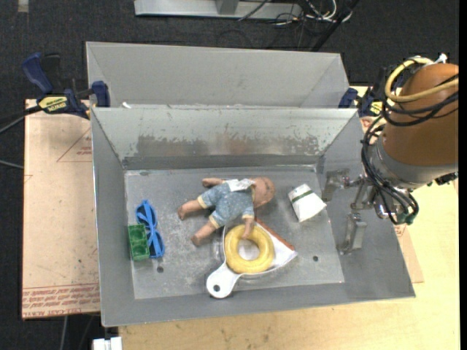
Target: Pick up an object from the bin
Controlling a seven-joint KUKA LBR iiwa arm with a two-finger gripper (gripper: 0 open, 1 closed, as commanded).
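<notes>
Closest to the front lip of the bin (pixel 219 146) lies a white dish with a short handle (pixel 218 286), its handle pointing at the front-left. A yellow ring (pixel 249 249) sits in it, over what looks like an orange and white scrap.

From the left, a green block (pixel 137 242) lies near the left wall, touching a pair of blue toy sunglasses (pixel 149 227) just beside it. In the middle, a doll in blue clothes (pixel 229 204) lies on its side, head to the right, one arm reaching onto the yellow ring. To its right, a small white box with a green mark (pixel 306 203) rests tilted, apart from the doll's head and near the foot of the right wall.

The gripper (pixel 344 208) hangs over the sloping right wall, its two grey fingers spread, nothing between them. The white box is the thing nearest to it, just to its left.

The bin's floor is scuffed grey metal. It is bare along the back wall and in the right front corner. Dark carpet (pixel 58 20) lies behind the bin, and cables (pixel 321 2) trail across it behind the back rim.
</notes>
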